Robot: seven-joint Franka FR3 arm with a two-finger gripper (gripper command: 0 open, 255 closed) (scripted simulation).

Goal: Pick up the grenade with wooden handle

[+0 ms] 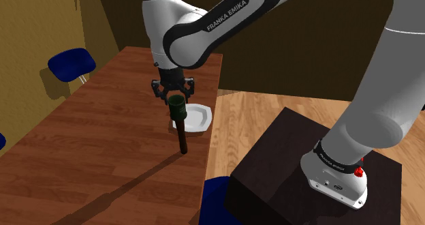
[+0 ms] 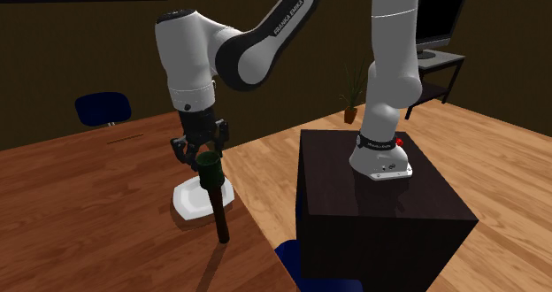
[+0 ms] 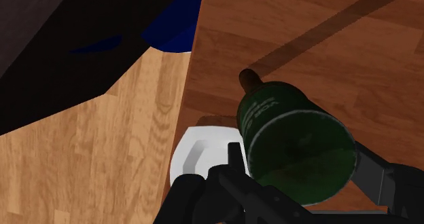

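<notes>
Brown wooden table (image 1: 102,142); white plate (image 1: 199,118) near edge.

Gripper (image 1: 174,97) points down over the wooden table (image 1: 88,142), fingers clasping the dark green head of the grenade (image 1: 178,110). Its brown handle hangs near-vertical, tip at the tabletop; contact undetermined. White plate (image 1: 199,118) just behind, to the right. Blue chair (image 1: 71,63) far left. Dark stand (image 1: 286,155) near right.

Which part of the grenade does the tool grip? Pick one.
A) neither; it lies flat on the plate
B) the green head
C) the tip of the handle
B: the tool clasps the grenade by its green head, with the handle pointing down.
</notes>
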